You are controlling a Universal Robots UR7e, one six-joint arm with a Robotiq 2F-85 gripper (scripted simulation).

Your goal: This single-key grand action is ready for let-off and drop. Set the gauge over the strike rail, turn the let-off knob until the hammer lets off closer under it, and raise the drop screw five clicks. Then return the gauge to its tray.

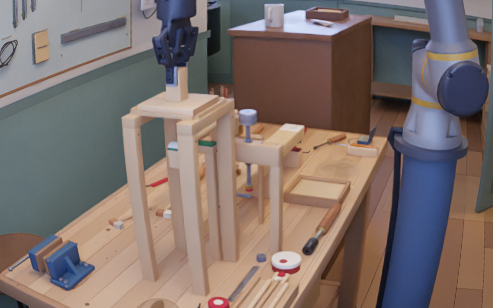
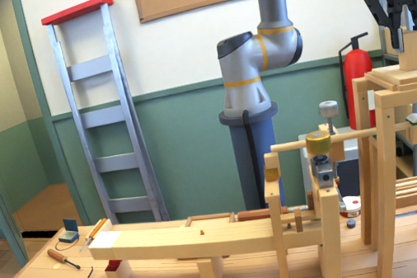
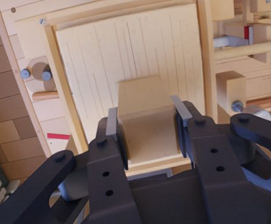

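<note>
The gauge point(image 1: 178, 102) is a pale wooden plate with an upright block handle point(image 3: 148, 118), and it lies flat on top of the tall strike-rail frame point(image 1: 187, 185) at the bench's middle. I grip that handle from above in my closed gripper point(image 1: 174, 75). The hammer shank with its brass-coloured knob point(image 2: 318, 142) runs level below the frame top. A grey round knob on a stem point(image 1: 247, 118) stands up from the lower action frame to the right. The empty wooden tray point(image 1: 317, 190) lies on the bench further right.
Behind the bench stand a green wall with a tool board and a brown cabinet point(image 1: 302, 65). A blue vise point(image 1: 62, 260), chisels point(image 1: 322, 227), red-and-white discs point(image 1: 286, 261) and small tools lie on the bench. My arm's blue column point(image 1: 422, 210) stands at the right edge.
</note>
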